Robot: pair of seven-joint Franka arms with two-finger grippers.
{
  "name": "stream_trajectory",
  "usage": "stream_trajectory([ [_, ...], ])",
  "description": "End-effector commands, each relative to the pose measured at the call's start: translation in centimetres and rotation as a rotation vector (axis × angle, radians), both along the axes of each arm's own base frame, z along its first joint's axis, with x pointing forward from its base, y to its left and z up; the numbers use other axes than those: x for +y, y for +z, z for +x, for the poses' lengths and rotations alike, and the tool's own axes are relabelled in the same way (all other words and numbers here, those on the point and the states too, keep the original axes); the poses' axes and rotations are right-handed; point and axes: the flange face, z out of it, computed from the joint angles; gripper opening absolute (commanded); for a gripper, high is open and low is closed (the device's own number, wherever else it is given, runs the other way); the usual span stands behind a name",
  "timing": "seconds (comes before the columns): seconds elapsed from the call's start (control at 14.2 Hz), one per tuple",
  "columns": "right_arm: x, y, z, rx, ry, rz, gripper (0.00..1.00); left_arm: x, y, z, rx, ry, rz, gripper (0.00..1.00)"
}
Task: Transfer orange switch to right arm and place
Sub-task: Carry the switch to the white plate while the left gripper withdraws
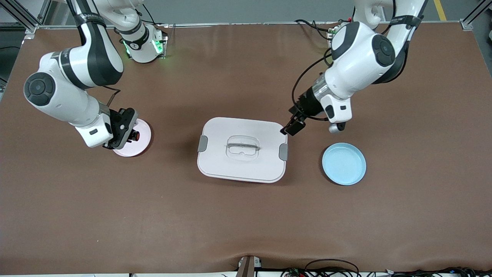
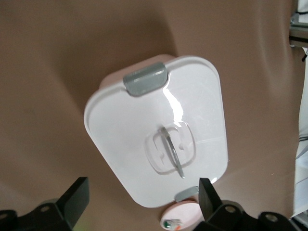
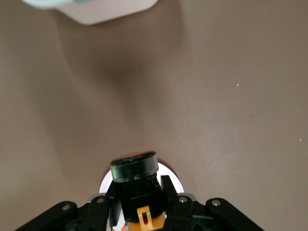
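The orange switch (image 1: 133,135), a stubby black cylinder with an orange end, sits between the fingers of my right gripper (image 1: 128,134) over the pink plate (image 1: 144,145) toward the right arm's end of the table. In the right wrist view the switch (image 3: 137,180) is clamped by my right gripper (image 3: 140,195), with the plate's rim (image 3: 174,176) well below it. The switch does not touch the plate. My left gripper (image 1: 291,128) is open and empty over the edge of the white lidded box (image 1: 223,163); its jaws (image 2: 142,202) stand wide apart.
The white box with grey clips and a clear handle (image 2: 125,125) stands mid-table. A light blue plate (image 1: 344,163) lies beside it toward the left arm's end. The pink plate (image 2: 185,214) shows past the box in the left wrist view.
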Motion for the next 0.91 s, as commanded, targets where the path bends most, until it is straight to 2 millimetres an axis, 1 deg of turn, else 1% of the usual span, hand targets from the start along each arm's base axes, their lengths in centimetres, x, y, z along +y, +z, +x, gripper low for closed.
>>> stream_trajectory([
  [0.0, -4.0, -2.7, -2.4, -0.058, 0.069, -0.016, 0.00, 3.3, -0.3, -1.3, -0.110, -0.169, 0.085, 1.00],
  [0.21, -6.6, -6.2, -3.8, -0.055, 0.090, -0.010, 0.00, 6.8, -0.9, -1.1, -0.195, -0.341, 0.226, 1.00],
  [0.28, -6.9, -7.3, -4.5, -0.057, 0.082, -0.009, 0.00, 7.7, -1.4, -1.2, -0.207, -0.387, 0.253, 1.00],
  [0.42, -7.0, -9.6, -6.0, -0.076, 0.076, -0.010, 0.00, 10.5, -1.7, -0.7, -0.249, -0.495, 0.303, 1.00],
  [0.49, -7.1, -10.6, -6.7, -0.094, 0.064, -0.010, 0.00, 11.6, -1.8, -0.5, -0.272, -0.559, 0.316, 1.00],
  [0.56, -7.3, -12.0, -7.5, -0.112, 0.038, 0.004, 0.00, 13.1, -1.9, 0.0, -0.288, -0.606, 0.326, 1.00],
  [0.63, -7.3, -13.0, -8.2, -0.138, 0.020, 0.010, 0.00, 14.5, -2.0, 0.3, -0.293, -0.661, 0.334, 1.00],
  [0.77, -7.5, -14.5, -8.5, -0.157, 0.011, 0.009, 0.00, 18.0, -2.4, 1.0, -0.308, -0.795, 0.360, 1.00],
  [0.84, -7.6, -14.7, -8.6, -0.154, 0.008, 0.010, 0.00, 19.8, -2.5, 1.2, -0.311, -0.841, 0.379, 1.00],
])
